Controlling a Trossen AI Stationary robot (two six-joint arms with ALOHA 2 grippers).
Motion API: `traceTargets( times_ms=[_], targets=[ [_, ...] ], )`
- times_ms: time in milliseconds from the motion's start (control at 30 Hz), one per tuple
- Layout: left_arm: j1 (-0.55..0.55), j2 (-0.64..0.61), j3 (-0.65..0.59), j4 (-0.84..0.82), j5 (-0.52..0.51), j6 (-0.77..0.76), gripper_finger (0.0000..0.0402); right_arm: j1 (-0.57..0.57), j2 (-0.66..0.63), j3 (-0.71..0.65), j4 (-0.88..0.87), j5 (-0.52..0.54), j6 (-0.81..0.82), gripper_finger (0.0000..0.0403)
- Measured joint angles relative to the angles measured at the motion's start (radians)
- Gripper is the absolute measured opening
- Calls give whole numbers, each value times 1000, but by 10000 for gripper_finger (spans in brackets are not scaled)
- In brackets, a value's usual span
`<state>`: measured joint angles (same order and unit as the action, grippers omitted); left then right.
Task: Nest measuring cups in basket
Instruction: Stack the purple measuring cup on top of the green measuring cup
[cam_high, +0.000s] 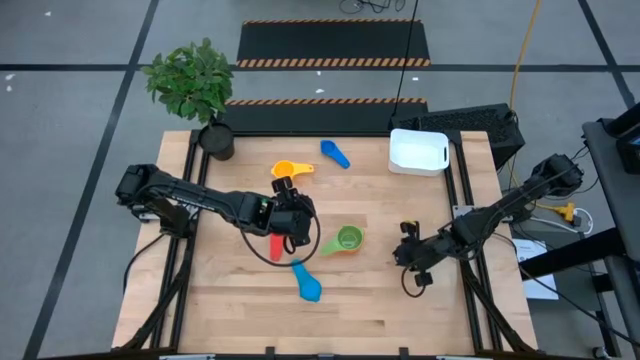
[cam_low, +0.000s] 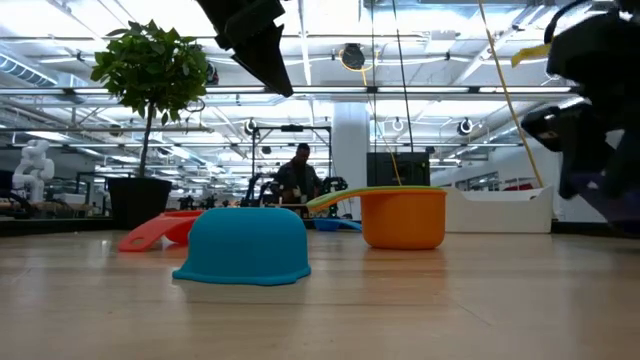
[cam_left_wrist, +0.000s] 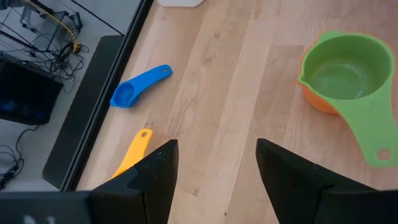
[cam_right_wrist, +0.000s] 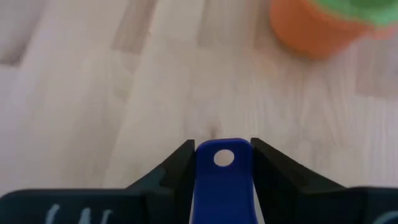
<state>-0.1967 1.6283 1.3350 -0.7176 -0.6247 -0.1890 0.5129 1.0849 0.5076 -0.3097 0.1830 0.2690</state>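
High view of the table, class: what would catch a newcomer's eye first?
Bright measuring cups scattered mid-table: a green cup nested in an orange cup, and a light blue cup upside down near the front. The left gripper hangs open beside them; the right gripper pinches a navy cup handle. The white basket sits far right.

A pale wooden table (cam_high: 240, 300) of butcher-block planks carries everything; at its far left corner stands a dark plant pot (cam_high: 217, 140) with a leafy plant; at the far right sits the white basket (cam_high: 418, 151); between them lie a mid blue cup (cam_high: 335, 153) and a yellow cup (cam_high: 291, 169); near the centre a green cup (cam_high: 346, 240) sits nested in an orange cup (cam_left_wrist: 314, 99); nearer, a light blue cup (cam_high: 307, 283) lies upside down; a red cup (cam_high: 276, 246) lies just left of it.
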Motion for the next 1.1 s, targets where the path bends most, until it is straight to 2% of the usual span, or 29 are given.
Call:
traceTargets(
  times_ms=[333,600,733,967,1100],
  targets=[
    [0,0,0,80,59,51,218,0,-10,0,308,-3,-214,120],
    [0,0,0,104,105,58,218,0,-75,0,427,0,-290,120],
    [0,0,-14,200,152,88,218,0,-105,1,478,5,-291,120],
    [0,0,-77,419,330,189,219,0,-123,1,571,4,-256,120],
    [-8,1,-92,471,340,207,219,0,-123,1,610,0,-213,121]
  ],
)
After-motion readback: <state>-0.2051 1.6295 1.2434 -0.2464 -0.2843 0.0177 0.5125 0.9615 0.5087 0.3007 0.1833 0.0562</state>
